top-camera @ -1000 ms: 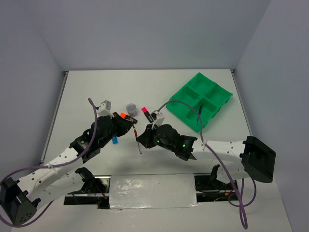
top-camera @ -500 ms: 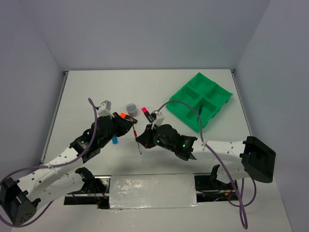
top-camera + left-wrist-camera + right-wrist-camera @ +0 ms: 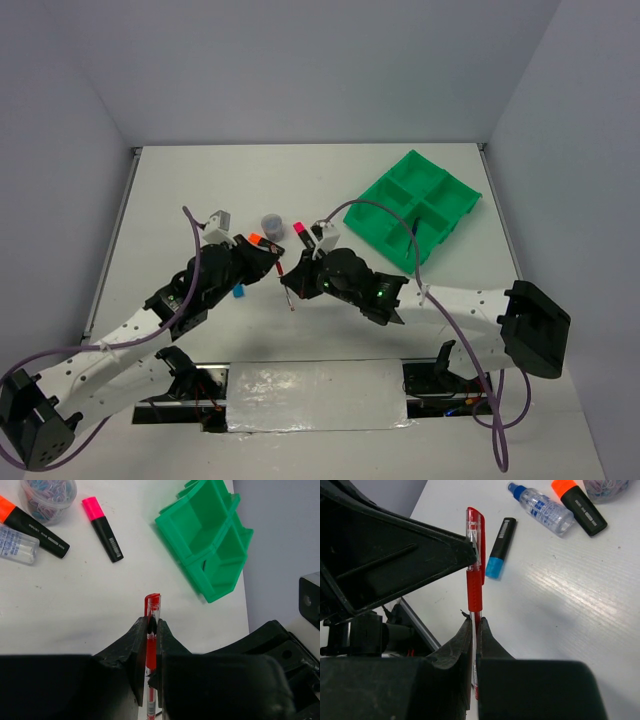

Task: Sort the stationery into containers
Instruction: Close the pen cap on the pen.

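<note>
We see both arms meeting at the lower middle of the overhead view, sharing one red pen (image 3: 474, 575). The left gripper (image 3: 152, 624) is clenched on it: in the left wrist view the pen runs up between the two dark jaws, and its capped end pokes out past their tips at the centre of the frame. The right gripper (image 3: 474, 626) is clamped on the same pen lower on the barrel, just under the red grip sleeve. In the right wrist view we also see a finger of the left gripper pressed against the pen's clear part beside the clip, at upper centre. The pen sits between the two grippers over the white table (image 3: 200, 190).

The green tray (image 3: 222, 585) lies at the upper right of the overhead view, turned diagonally, well apart from the pen. A pink highlighter (image 3: 102, 528), an orange highlighter (image 3: 35, 524) and a round tub (image 3: 47, 497) lie together at the upper left of the left wrist view. A clear bottle (image 3: 542, 508) with a blue cap lies beside the orange highlighter, and a blue highlighter (image 3: 500, 547) lies just beside the pen in the right wrist view.
</note>
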`<state>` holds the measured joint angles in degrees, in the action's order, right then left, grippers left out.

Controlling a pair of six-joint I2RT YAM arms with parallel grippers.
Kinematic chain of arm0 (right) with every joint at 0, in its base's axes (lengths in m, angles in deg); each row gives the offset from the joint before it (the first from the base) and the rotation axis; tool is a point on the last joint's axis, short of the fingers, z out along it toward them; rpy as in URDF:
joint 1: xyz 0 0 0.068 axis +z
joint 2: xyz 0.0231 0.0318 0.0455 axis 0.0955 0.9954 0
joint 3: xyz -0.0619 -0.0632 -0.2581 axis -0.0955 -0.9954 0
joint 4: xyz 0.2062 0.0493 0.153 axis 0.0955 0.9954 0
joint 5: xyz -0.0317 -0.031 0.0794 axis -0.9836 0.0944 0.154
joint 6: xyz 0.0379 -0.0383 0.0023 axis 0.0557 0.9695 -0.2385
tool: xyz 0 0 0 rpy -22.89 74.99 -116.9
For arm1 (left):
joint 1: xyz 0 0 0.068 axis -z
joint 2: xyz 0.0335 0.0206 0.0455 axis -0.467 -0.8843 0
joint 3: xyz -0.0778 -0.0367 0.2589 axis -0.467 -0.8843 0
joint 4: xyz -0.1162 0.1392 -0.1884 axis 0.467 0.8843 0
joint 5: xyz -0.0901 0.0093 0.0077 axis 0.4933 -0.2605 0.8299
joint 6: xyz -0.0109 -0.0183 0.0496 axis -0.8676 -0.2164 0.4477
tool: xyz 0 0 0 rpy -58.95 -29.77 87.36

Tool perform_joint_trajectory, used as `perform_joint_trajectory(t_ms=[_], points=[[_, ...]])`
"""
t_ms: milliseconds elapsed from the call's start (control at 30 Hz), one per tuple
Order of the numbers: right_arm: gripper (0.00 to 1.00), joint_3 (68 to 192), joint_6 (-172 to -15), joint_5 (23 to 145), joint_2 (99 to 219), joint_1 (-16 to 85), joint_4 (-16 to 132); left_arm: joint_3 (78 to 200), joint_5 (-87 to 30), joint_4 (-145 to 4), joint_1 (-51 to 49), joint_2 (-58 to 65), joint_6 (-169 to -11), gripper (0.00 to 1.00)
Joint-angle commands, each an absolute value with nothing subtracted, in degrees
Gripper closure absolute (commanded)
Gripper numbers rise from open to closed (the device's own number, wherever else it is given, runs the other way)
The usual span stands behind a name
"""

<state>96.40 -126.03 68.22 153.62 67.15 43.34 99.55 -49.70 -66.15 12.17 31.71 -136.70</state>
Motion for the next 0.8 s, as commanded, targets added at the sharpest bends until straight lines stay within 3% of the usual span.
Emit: perform_joint_trajectory(t_ms=[0,367,567,767], points=[[1.00,100.33,-124.36,67.33,154.14,65.34,40.77,98.45,-47.17,-68.13,12.59,31.96,-136.21,1.00],[1.00,102.70,-119.53,73.65,154.67,59.36,32.17,96.42,-43.83,-72.61,13.38,33.36,-134.02,1.00],[1.00,102.77,-121.03,88.13,155.64,51.72,17.75,94.14,-40.06,-74.63,14.08,33.72,-132.17,1.00],[1.00,108.49,-117.07,92.46,154.58,51.36,18.97,92.30,-38.64,-73.23,14.44,34.94,-130.50,1.00]])
